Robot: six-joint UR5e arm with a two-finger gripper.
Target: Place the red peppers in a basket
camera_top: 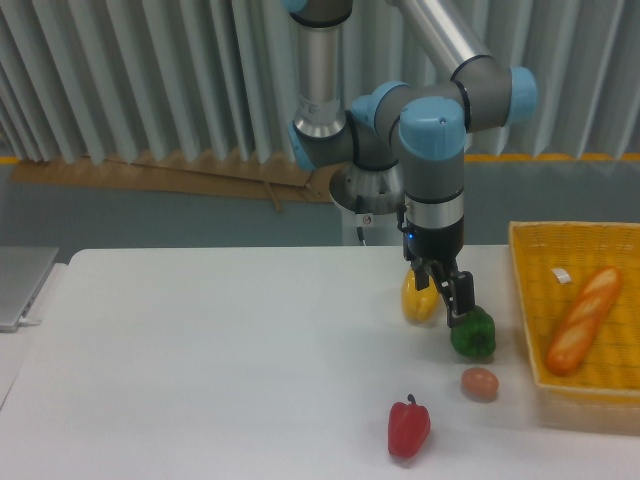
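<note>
On white table [200,360], red pepper [408,428] lies below end effector [440,296].

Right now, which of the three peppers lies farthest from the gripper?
The red pepper. It lies alone near the table's front edge, while the yellow pepper and the green pepper sit right beside the gripper.

Low in the middle of the frame, the red pepper [408,428] sits alone on the white table [200,370], well apart from the yellow basket [528,300] at the right edge, which holds a bread loaf [585,318]. The gripper [446,298] hangs above it, between a yellow pepper [417,298] and a green pepper [473,335], holding nothing. An egg [480,383] lies just below the green one.
</note>
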